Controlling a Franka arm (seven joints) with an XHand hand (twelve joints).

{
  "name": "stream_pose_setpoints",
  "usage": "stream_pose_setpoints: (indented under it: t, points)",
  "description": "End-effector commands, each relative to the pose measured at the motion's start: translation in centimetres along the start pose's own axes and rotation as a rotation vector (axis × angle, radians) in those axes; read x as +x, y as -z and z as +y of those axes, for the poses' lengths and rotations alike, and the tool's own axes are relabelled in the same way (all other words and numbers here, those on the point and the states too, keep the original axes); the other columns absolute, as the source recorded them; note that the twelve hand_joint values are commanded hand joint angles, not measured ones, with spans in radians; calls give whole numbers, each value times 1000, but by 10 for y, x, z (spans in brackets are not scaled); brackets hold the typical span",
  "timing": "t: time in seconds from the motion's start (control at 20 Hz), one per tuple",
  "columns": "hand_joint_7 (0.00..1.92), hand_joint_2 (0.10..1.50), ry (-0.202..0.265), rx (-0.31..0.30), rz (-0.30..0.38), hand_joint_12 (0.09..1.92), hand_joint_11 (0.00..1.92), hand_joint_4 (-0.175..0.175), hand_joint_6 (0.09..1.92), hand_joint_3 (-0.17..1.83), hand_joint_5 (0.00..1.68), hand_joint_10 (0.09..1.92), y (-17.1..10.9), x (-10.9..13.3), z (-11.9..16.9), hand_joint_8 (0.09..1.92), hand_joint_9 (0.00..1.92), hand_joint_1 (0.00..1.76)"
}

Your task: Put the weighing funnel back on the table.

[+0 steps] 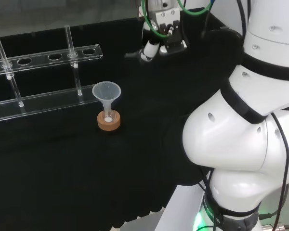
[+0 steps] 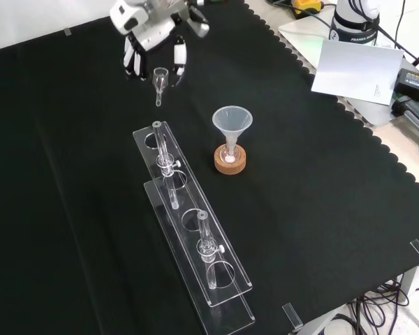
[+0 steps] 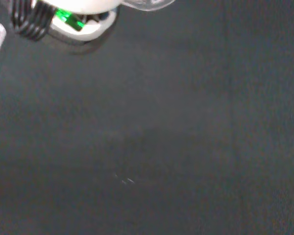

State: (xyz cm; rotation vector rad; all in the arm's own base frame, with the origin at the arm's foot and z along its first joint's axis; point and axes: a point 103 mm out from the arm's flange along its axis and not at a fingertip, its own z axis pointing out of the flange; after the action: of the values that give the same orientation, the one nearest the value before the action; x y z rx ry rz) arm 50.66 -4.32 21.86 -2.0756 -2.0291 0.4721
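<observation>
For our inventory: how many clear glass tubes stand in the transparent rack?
2: one clear glass tube in the transparent rack's far half, another in its near half, front view.

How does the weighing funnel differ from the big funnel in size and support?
Size: the weighing funnel is much smaller than the funnel. Support: the weighing funnel is held in the hand; the funnel stands with its stem in a small flask on a cork ring. Both are clear.
</observation>
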Motion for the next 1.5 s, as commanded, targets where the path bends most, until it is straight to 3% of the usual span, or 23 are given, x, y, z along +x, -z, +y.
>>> stream_pose_setpoints:
  t: [0.05, 0.65, 1.5]
  points:
    - [578, 675, -8, 28, -69, 1007, 847, 175, 839, 694, 1190, 273, -18, -11, 34, 652, 987, 1100]
    - [578, 674, 51, 49, -62, 1007, 849, 175, 837, 694, 1191, 273, -53, 16, 74, 654, 987, 1101]
    - [571, 672, 123, 84, -27, 1006, 850, 175, 828, 692, 1196, 267, -95, 37, 94, 655, 975, 1102]
